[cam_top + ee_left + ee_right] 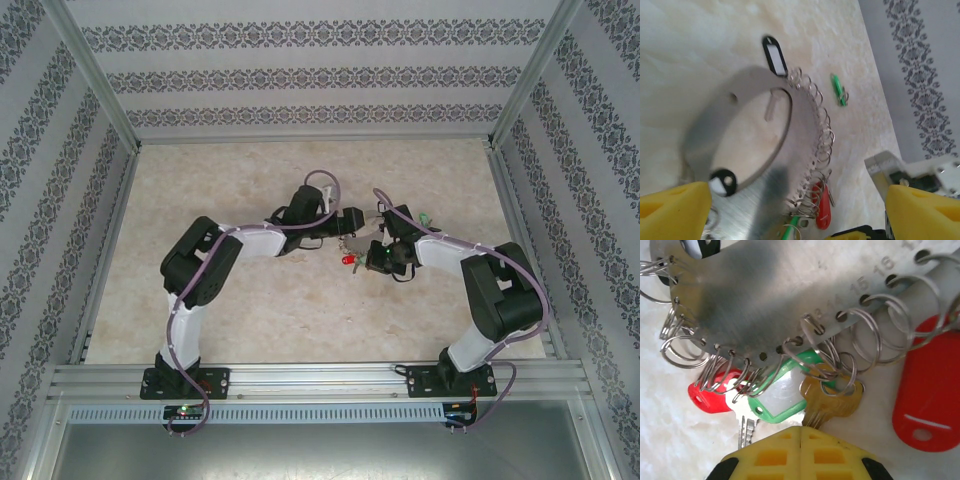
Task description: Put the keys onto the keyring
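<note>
left gripper (797,200): fingers spread wide, one on each side of the keyring's (800,145) near edge
right gripper (800,442): fingers pressed together at the brass key's (832,395) blade; cannot tell if they grip it
keyring: flat grey loop between the two grippers, split rings (867,335) along its edge
hanging from the rings: brass key, green tag (782,395), red tag (707,395)
loose green key (839,90): on the table (700,60), apart from the keyring
</note>
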`<state>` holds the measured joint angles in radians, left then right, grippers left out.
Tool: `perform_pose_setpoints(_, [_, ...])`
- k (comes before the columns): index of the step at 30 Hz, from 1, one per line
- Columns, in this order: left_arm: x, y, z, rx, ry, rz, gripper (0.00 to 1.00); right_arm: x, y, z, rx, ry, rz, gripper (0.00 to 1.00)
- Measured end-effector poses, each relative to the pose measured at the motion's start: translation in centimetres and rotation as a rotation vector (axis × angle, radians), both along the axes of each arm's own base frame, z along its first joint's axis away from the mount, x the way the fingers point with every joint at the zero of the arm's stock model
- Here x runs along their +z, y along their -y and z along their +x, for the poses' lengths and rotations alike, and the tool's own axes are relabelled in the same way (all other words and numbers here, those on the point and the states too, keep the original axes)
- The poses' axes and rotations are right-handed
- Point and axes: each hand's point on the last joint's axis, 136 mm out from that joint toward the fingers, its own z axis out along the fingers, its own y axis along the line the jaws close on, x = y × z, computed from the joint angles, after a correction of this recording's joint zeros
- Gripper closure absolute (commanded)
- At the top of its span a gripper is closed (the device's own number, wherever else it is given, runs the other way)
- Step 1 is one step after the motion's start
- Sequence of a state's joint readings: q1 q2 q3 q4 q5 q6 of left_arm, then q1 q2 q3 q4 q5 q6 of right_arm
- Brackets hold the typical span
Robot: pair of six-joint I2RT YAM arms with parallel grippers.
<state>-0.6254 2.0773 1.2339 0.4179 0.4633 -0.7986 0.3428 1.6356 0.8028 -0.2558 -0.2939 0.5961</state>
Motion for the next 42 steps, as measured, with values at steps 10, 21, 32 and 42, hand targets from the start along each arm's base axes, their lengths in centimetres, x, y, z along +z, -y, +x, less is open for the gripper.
perform_pose_setpoints(10, [0.2, 4.1, -0.7, -0.041, 0.075, -0.110, 0.10, 0.0, 1.7, 0.9, -0.051, 0.025, -0.098, 1.00])
perform_pose_setpoints(21, [-1.1, 2.5, 0.8, 0.100, 0.087, -0.049, 0.10, -0.1, 2.9, 0.9, -0.067, -0.096, -0.334, 1.00])
perform_pose_setpoints(32, [-1.8, 1.0, 0.9, 0.177, 0.088, 0.038, 0.09, 0.0, 6.0, -0.9, -0.057, -0.205, -0.453, 1.00])
perform_pose_setpoints(42, [-2.0, -0.2, 0.4, 0.199, 0.088, 0.056, 0.09, 4.5, 5.5, 1.5, -0.036, -0.046, -0.272, 0.87])
